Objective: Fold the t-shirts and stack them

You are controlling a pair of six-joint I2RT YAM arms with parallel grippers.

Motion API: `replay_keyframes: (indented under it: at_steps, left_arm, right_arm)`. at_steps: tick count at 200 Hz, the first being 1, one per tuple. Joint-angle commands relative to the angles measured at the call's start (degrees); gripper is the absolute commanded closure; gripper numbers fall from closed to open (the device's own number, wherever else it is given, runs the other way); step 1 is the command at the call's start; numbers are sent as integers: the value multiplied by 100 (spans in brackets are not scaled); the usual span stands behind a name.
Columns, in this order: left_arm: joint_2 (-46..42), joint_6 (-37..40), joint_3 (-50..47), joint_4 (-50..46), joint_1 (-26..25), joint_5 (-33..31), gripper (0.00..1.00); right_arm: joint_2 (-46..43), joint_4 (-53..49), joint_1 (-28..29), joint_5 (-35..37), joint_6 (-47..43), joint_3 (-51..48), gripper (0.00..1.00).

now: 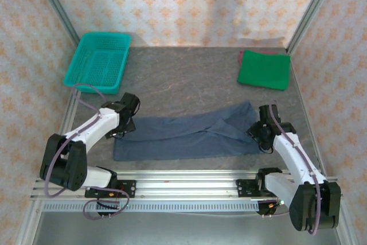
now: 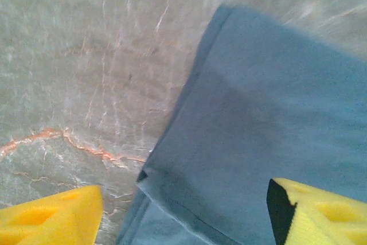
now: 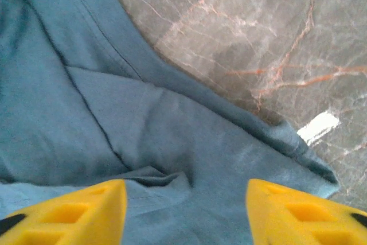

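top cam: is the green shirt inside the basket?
No, the green t-shirt lies folded on the table at the far right, well apart from the teal basket at the far left.

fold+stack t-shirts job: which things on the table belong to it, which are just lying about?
Job:
- slate-blue t-shirt, mid-table, part folded
- green t-shirt, folded, far right corner

Lying about:
- teal mesh basket, far left corner

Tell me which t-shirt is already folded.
The green t-shirt, a neat square at the far right; the slate-blue t-shirt lies spread out long and rumpled.
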Motion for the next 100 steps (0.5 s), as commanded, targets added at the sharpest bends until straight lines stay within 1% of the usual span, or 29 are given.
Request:
replay_keyframes:
  at_steps: [1, 17, 25, 40, 51, 67, 81, 100]
  left_arm:
    - [-626, -294, 487, -169, -220, -221, 21]
    - [-753, -238, 730, 59, -410, -102, 20]
    - [-745, -129, 854, 200, -505, -40, 20]
    - [-642, 183, 1046, 593, -722, 204, 20]
    - [-534, 423, 1116, 938, -843, 577, 20]
    - [-318, 647, 1269, 1234, -1066, 1003, 20]
    - [-212, 810, 1399, 1367, -1311, 1056, 19]
    - [-176, 1057, 1450, 1569, -1542, 1248, 18]
  right_arm:
    - [-196, 481, -39, -301, -78, 315, 38]
    - [-106, 1250, -32, -1227, -323, 405, 35]
    - [65, 1468, -7, -1559, -440, 499, 35]
    - [613, 1555, 106, -2000, -820, 797, 35]
    - [1068, 1495, 244, -2257, -1131, 1054, 35]
    - [1605, 1532, 614, -2377, -1504, 1308, 36]
    - [1951, 1543, 904, -2304, -1752, 1468, 37]
    - [2332, 1584, 1071, -2250, -1889, 1564, 39]
